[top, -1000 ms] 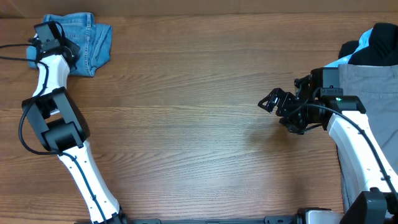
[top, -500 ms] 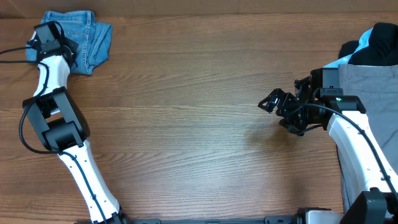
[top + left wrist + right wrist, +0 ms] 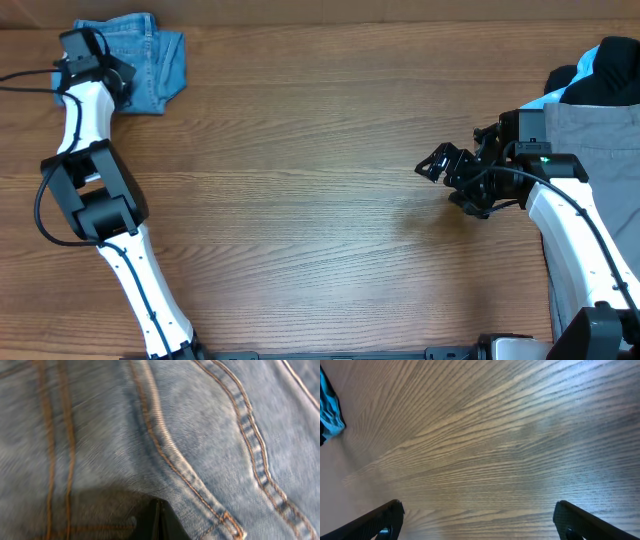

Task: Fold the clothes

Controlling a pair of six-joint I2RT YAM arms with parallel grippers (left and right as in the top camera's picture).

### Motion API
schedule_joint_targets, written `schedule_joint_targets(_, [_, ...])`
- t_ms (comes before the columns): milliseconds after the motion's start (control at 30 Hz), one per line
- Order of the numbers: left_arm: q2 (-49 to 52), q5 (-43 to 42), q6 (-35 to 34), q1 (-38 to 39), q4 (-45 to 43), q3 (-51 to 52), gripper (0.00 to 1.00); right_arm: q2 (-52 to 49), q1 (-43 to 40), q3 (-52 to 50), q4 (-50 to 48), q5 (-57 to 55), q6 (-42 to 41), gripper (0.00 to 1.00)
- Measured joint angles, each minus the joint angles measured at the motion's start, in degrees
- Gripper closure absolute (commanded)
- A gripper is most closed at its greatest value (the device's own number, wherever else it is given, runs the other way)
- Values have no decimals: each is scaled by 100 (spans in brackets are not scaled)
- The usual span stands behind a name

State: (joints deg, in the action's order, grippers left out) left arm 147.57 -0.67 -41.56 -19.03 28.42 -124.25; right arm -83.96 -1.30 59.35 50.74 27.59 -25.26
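Note:
The light-blue denim jeans (image 3: 152, 58) lie folded in a small bundle at the table's far left corner. My left gripper (image 3: 110, 78) is at the bundle's left side, low on the cloth. In the left wrist view the denim (image 3: 210, 435) with its orange stitching fills the frame, and the left gripper (image 3: 159, 521) is shut, its dark fingers together and pressed into the fabric. Whether a fold is pinched between them does not show. My right gripper (image 3: 432, 164) hovers open over bare wood at mid right, with nothing between its fingertips (image 3: 387, 516).
A pile of other clothes sits at the right edge: grey trousers (image 3: 600, 135), a black garment (image 3: 612, 85) and a pale blue one (image 3: 556, 98), whose corner shows as blue cloth (image 3: 330, 410). The wooden table (image 3: 300, 180) ends just beyond the jeans.
The left gripper and the jeans bundle have shifted a little toward the far edge and to the right. The right arm has not moved.

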Motion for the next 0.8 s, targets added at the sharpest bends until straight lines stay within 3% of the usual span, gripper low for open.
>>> schedule_joint_targets(467, [-46, 256, 496, 181, 350, -63, 86, 0, 0, 0, 155, -2, 177, 0])
schedule_joint_targets(600, [-59, 306, 586, 179, 402, -68, 78, 0, 0, 0, 197, -2, 201, 0])
schedule_joint_targets(700, [-85, 306, 723, 179, 457, -68, 63, 0, 0, 0, 199, 0, 212, 0])
schedule_joint_targets(800, [-144, 330, 813, 181, 546, -68, 60, 0, 0, 0, 195, 0, 216, 0])
